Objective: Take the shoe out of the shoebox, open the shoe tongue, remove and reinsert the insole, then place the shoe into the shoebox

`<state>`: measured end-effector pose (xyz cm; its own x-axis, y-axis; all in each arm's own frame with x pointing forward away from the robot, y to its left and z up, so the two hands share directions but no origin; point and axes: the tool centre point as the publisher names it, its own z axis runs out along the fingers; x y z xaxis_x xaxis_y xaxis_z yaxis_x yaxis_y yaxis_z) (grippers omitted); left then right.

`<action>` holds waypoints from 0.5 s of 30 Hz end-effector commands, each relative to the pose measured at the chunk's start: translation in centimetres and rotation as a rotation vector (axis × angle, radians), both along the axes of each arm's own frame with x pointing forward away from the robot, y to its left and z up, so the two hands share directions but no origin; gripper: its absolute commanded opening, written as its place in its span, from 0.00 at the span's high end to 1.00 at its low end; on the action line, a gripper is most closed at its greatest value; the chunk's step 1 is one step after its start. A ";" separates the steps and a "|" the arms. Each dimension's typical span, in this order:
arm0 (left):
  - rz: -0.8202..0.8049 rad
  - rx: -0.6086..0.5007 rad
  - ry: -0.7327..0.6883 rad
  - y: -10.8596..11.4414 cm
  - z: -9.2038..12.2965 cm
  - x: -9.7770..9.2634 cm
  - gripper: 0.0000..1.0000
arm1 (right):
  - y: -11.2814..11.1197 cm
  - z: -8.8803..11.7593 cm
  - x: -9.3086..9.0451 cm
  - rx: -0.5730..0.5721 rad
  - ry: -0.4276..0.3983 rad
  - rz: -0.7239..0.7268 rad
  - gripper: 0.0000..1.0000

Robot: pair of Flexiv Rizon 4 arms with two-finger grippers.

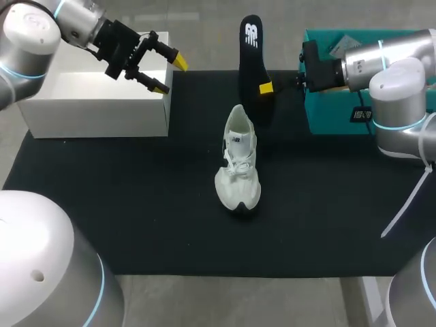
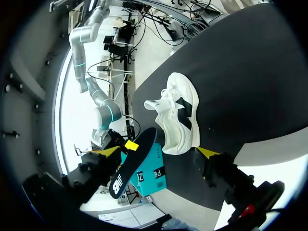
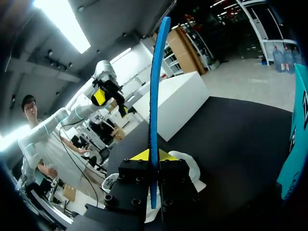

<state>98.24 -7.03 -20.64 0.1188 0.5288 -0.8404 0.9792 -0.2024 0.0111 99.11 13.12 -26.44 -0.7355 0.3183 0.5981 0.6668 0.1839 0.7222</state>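
A counter [image 1: 136, 231] covered with a matte black mat is seen in the head view. A plain white rectangular box [image 1: 95, 109] is set at the upper left, and a teal shoebox [image 1: 334, 112] at the upper right. The white laced shoe [image 1: 238, 170] is stood at the centre, toe toward the lower edge; its tongue seems pulled up. The thin, curved black insole [image 1: 251, 54] is held upright at the upper middle, pinched between the 2 fingers of the right gripper [image 1: 266, 87]. The left gripper [image 1: 169, 73] is held over the white box's right end, fingers spread wide and empty.
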 end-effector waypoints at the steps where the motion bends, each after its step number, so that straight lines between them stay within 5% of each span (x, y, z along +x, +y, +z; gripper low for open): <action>1: 0.002 0.003 -0.003 0.0 0.0 -0.1 0.00 | 1.1 -0.9 0.4 0.010 0.004 0.005 1.00; 15: 0.002 0.003 -0.003 0.0 0.0 -0.1 0.00 | 1.9 -2.4 -1.1 0.030 0.036 -0.005 1.00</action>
